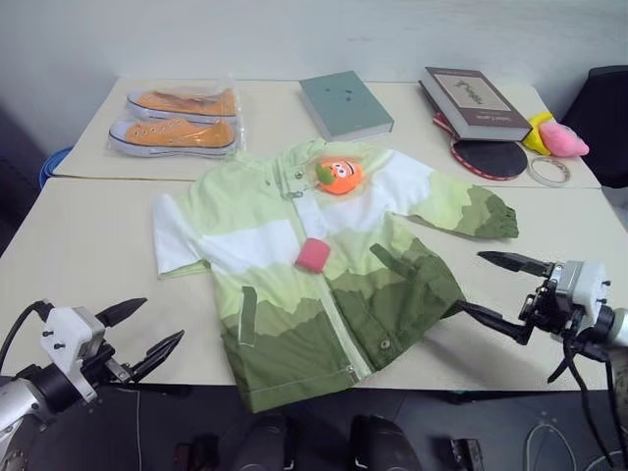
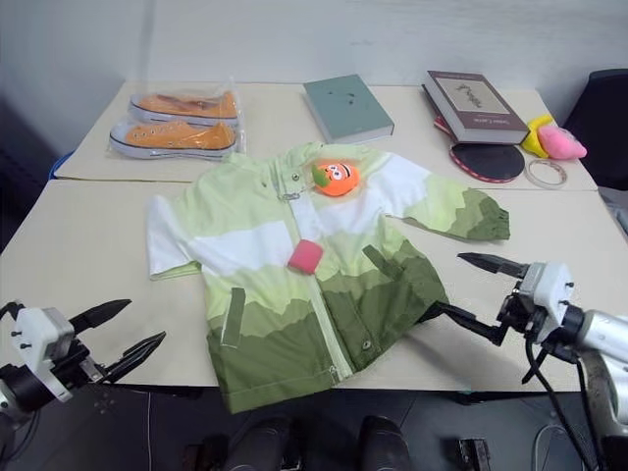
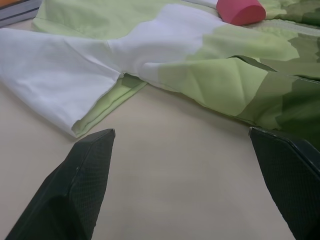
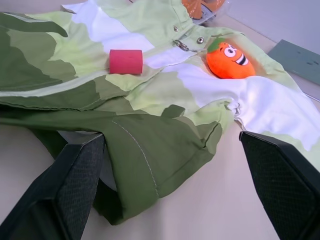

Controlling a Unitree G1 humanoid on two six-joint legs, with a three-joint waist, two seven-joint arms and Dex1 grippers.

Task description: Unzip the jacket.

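The jacket lies flat on the table, front up, collar at the far side, banded pale green, white and dark olive. Its centre zipper runs from collar to hem, with a metal pull near the collar. An orange plush toy and a pink cylinder rest on the jacket, the cylinder on the zipper line. My left gripper hovers open at the table's near left edge, apart from the jacket's left sleeve. My right gripper stands open just right of the jacket's dark hem corner.
At the far side lie orange shoes in a clear bag, a green book, a brown book, a dark paddle, a pink and yellow plush and a tape ring. A black chair stands at the right.
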